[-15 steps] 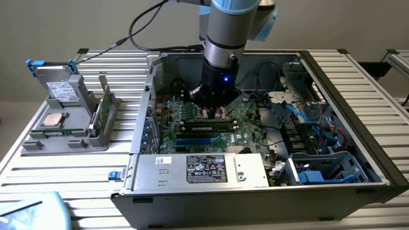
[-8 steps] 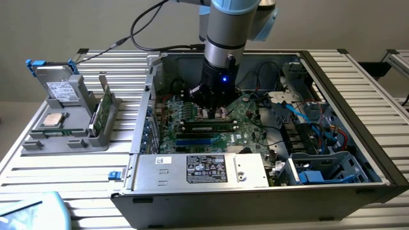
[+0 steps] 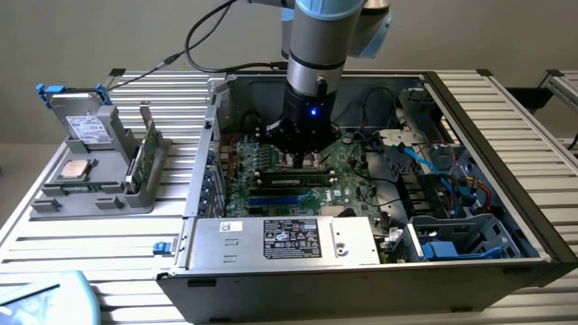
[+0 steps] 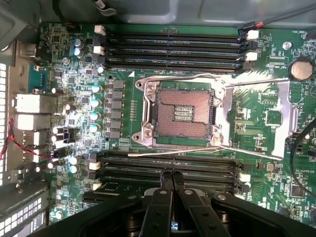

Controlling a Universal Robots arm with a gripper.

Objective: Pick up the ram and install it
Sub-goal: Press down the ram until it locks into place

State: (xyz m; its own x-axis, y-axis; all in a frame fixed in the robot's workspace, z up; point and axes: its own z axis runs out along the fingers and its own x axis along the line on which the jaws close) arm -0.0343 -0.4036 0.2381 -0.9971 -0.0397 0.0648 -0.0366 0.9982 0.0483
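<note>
The ram (image 3: 291,179), a long green stick, lies seated lengthwise in a black motherboard slot inside the case.

Arm's hand (image 3: 302,161) low over motherboard (image 3: 298,179), just above seated ram (image 3: 294,180).

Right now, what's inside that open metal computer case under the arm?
A green motherboard with an empty processor socket, black memory slots, a ram stick seated below the shut end effector, and cables. The power supply hides what lies beneath it.
</note>
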